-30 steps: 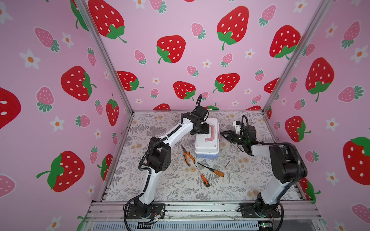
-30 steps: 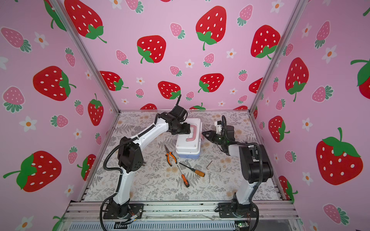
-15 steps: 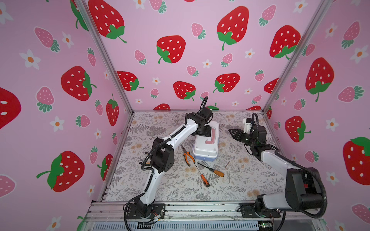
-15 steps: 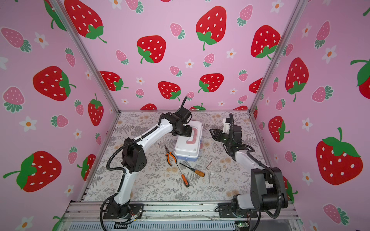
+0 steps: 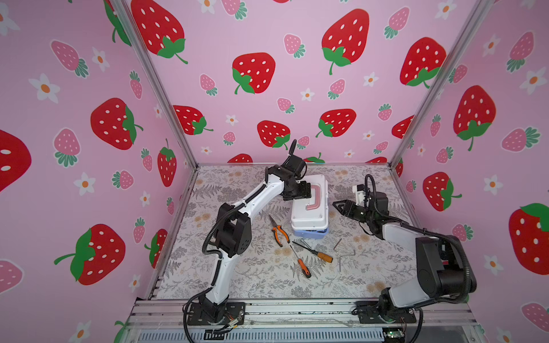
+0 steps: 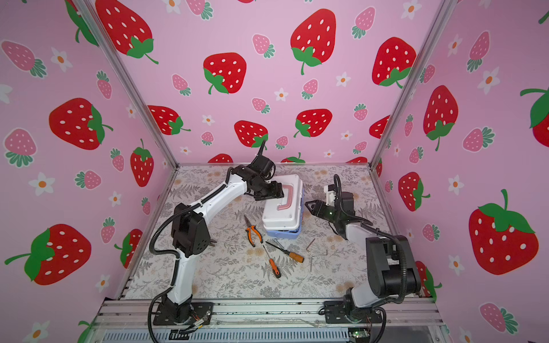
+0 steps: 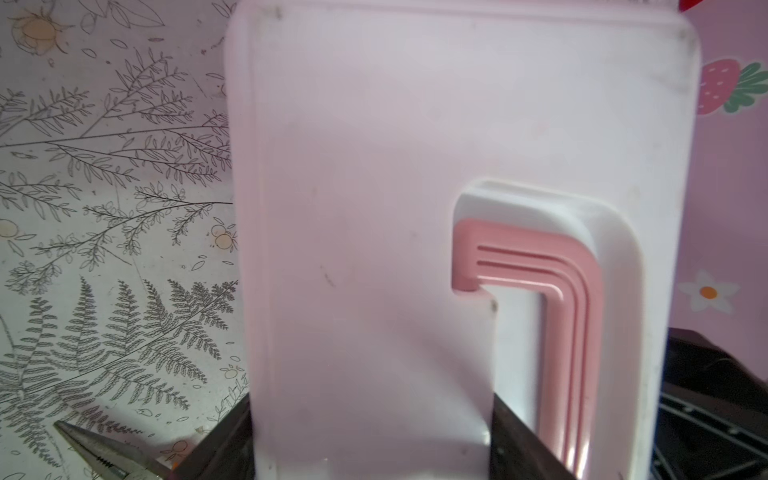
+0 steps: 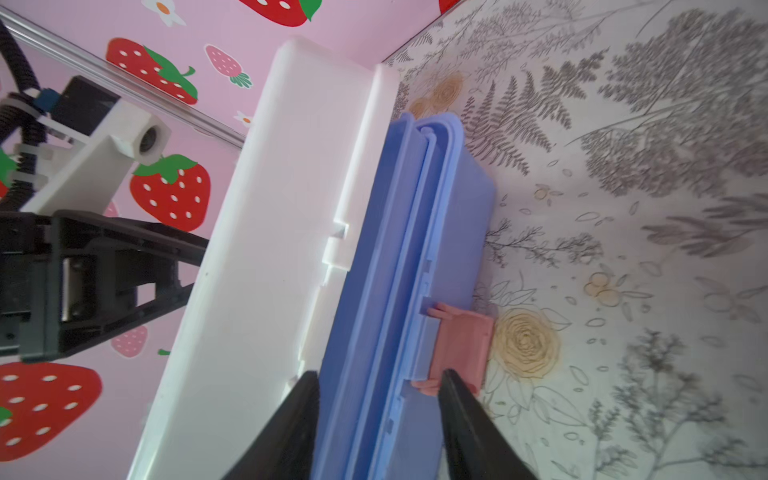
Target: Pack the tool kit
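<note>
Your tool kit stands on the floral worktop, between your two arms, with its white lid on top and its blue base beneath.

Your left claw is clenched on the lid at the kit's far left part. In the left wrist view one finger lies against the lid's outer edge. The other sits in the recess by the pink handle, and the lid panel fills the gap between them.

Your right claw is released. It is level with the kit's right side, just beside it, jaws apart. In the right wrist view the blue base shows between its fingers. One tip is by the seam under the lid and the other in front of the pink latch, which sticks out from the base. You cannot tell whether either tip touches the kit.

Loose on the worktop outside the kit:
- Orange-handled pliers lie left of its near end.
- Two orange-handled screwdrivers lie just in front of it, tips close together.
- Hex keys lie to its front right.
</note>
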Controlling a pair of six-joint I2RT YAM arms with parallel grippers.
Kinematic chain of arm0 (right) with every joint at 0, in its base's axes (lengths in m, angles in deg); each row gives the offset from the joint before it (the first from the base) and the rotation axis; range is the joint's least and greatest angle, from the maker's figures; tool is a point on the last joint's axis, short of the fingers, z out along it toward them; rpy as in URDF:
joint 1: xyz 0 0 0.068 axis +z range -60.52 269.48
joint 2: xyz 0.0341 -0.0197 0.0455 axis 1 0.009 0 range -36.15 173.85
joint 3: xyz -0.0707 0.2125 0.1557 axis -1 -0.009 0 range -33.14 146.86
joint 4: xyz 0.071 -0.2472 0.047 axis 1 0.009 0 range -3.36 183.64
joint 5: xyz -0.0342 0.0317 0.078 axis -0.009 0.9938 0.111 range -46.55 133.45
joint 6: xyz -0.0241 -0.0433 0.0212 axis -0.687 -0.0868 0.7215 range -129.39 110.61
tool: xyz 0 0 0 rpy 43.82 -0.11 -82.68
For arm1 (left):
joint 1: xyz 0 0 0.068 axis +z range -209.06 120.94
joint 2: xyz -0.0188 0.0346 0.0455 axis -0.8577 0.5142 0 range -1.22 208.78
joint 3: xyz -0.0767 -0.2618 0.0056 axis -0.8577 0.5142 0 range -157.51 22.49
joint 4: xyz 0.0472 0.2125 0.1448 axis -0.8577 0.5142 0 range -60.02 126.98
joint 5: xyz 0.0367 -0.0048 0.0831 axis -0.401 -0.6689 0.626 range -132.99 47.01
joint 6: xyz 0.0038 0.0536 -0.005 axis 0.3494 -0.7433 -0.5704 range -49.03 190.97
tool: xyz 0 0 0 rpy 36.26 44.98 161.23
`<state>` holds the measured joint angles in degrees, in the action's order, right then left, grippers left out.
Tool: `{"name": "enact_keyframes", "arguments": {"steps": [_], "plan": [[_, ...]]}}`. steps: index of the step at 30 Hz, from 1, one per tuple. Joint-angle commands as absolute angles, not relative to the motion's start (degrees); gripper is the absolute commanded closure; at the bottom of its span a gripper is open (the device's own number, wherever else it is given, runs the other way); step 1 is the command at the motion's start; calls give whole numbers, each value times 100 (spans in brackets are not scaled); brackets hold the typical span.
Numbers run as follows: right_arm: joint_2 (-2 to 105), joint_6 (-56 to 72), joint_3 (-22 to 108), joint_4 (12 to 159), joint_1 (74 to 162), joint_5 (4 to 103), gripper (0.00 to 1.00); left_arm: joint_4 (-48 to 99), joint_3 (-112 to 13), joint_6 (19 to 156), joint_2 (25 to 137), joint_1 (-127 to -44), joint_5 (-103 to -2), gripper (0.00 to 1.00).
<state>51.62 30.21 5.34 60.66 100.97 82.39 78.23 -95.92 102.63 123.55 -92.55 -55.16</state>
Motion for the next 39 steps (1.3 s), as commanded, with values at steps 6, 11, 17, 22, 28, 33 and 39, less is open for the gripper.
{"name": "enact_keyframes", "arguments": {"steps": [6,11,17,22,28,33,39], "plan": [[5664,3511,657,4896,10431,9419,34,7421,-9462,10510,12129,-9193,-6001,34],[5825,4026,573,4115,10534,9649,35,7379,-9446,10533,12147,-9184,-6026,34],[5691,4038,553,4078,10536,9583,35,7356,-9424,10550,12161,-9169,-6083,36],[5666,4619,390,3342,10544,9751,39,7330,-9405,10619,12191,-9123,-6162,26],[5704,5328,316,2495,10627,9900,40,7288,-9405,10661,12183,-9108,-6126,13],[5624,5582,373,2255,10663,9900,42,7394,-9472,10575,12088,-9168,-5833,6],[5622,5631,427,2257,10671,9868,42,7632,-9524,10356,11809,-9348,-4958,4]]}}
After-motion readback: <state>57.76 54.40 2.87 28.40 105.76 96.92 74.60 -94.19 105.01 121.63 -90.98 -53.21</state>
